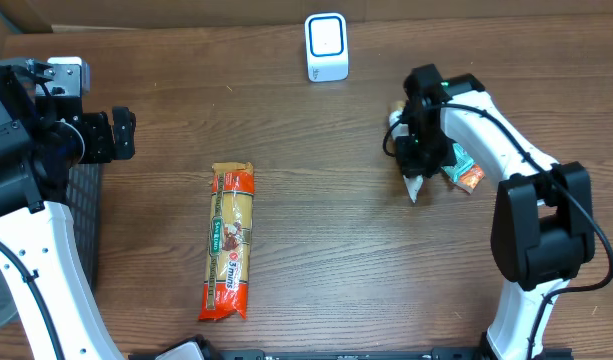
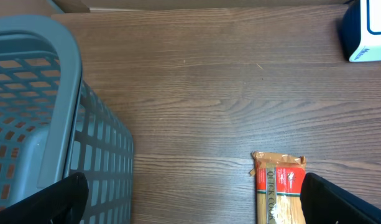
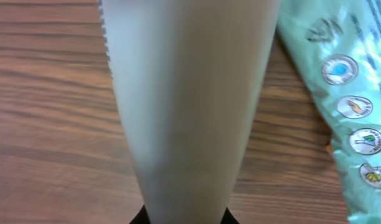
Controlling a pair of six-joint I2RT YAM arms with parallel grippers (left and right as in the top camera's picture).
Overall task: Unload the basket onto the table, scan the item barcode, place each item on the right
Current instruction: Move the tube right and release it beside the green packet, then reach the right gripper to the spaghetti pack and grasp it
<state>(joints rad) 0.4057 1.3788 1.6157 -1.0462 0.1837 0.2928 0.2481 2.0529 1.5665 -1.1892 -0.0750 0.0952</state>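
My right gripper (image 1: 418,168) is shut on a pale silvery packet (image 1: 414,187) and holds it just above the table at the right. In the right wrist view the packet (image 3: 187,93) fills the middle, rising from between the gripper's (image 3: 185,219) dark fingers; no barcode shows on this face. The white-and-blue scanner (image 1: 326,47) stands at the back centre, well away from the packet. My left gripper (image 1: 126,135) hangs open and empty at the far left (image 2: 193,211). A long orange pasta package (image 1: 231,243) lies flat left of centre, its top end (image 2: 280,190) near my left gripper's right finger.
A green snack packet (image 1: 461,168) with an orange end lies just right of the held packet (image 3: 345,93). A grey slatted basket (image 2: 53,93) stands at the table's left edge under the left arm. The scanner (image 2: 367,28) shows at the left wrist view's top right.
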